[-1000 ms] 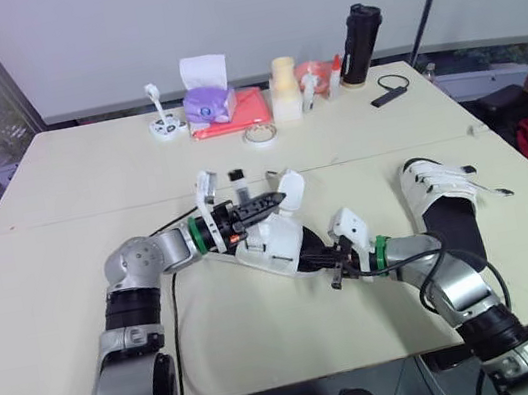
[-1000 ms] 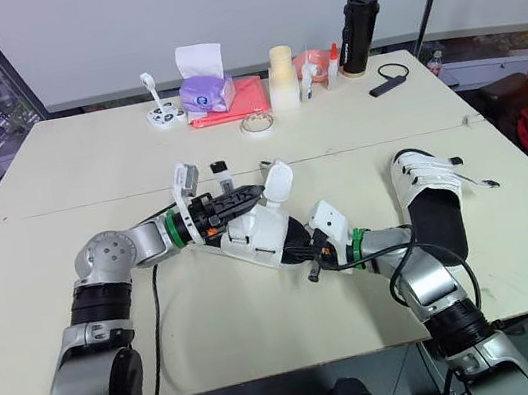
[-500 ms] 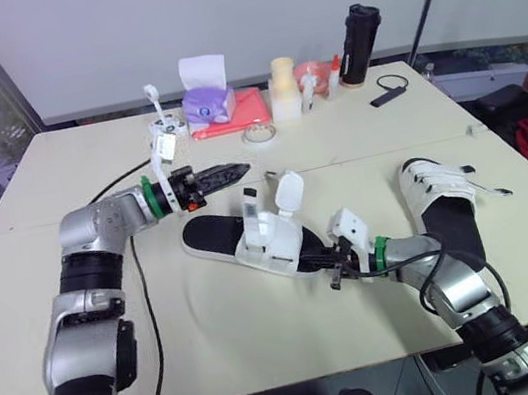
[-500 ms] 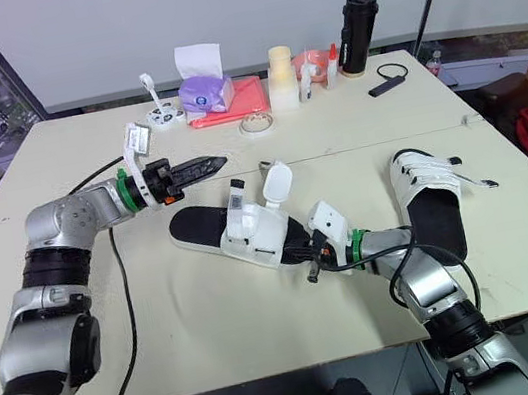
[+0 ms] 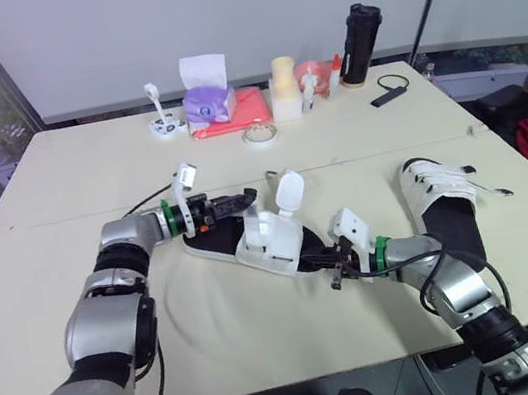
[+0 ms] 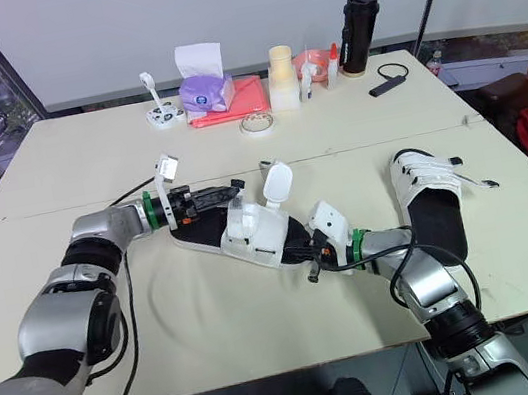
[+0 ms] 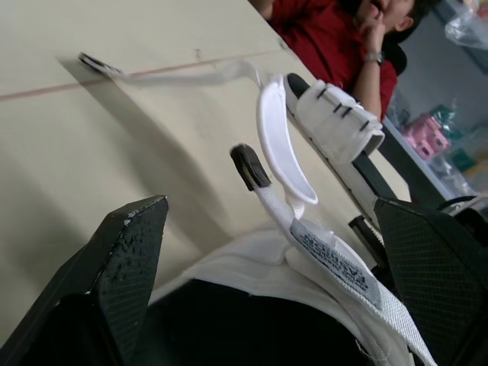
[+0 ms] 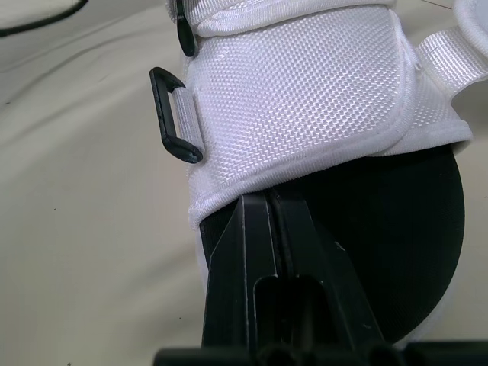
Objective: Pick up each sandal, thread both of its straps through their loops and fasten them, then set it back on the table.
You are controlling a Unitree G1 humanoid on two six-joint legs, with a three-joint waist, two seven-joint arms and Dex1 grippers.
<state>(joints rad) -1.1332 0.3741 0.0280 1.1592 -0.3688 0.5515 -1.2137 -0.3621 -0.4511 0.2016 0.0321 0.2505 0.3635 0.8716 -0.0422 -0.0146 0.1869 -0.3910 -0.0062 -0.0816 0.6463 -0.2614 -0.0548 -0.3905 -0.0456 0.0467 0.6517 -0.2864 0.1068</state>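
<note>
Left fingers are spread wide and hold nothing. The black footbed of the sandal sits below them, at its open heel end. Right fingers are shut and pressed on top of the footbed at the opposite end, under the white webbing, pinning it low on the desk.

Key relation: the sandal's long axis runs straight from the left fingers to the right fingers, heel toward the left arm and strapped end toward the right arm. Both straps stand up loose, directly ahead of the left fingers and about at their level. The narrower one has a black tip and is the closer of the two; the wide flap rises behind it. The black loop sits on the side of the upper, just beside the right fingers, and looks unthreaded.

Judgement: the right arm is busy as the clamp, so the left arm is the free one and the one lined up for the straps. It probably needs to go forward along the axis to pinch the near strap's tip, then carry it across to the loop. Risk is pushing the footbed instead of catching the strap.

The second sandal lies flat on the desk, well apart on the robot's right, and its straps look undone.
</note>
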